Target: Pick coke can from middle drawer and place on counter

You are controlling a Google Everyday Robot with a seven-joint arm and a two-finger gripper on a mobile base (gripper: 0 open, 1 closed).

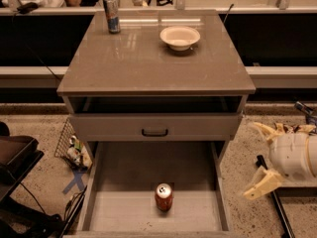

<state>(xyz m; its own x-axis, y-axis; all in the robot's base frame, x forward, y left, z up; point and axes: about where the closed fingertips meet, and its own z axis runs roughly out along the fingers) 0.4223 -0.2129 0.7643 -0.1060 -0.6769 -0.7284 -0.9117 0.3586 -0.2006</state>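
The coke can (pixel 164 197) stands upright on the pale floor of the drawer (pixel 124 213), which is pulled fully out at the bottom of the cabinet. The can is near the drawer's middle, toward the front. The counter (pixel 143 63) is the glossy grey-brown top of the cabinet above. My gripper (pixel 256 158) is at the right, outside the cabinet, level with the drawer and to the right of its side wall. Its two cream fingers (pixel 261 184) are spread apart and hold nothing. It is well clear of the can.
A tall blue-and-silver can (pixel 112 14) and a white bowl (pixel 180 36) stand at the back of the counter. A closed drawer front with a black handle (pixel 154 132) overhangs the open drawer. A wire basket (pixel 68 144) and black gear (pixel 15 155) are at the left; a black rod (pixel 275 202) lies at the right.
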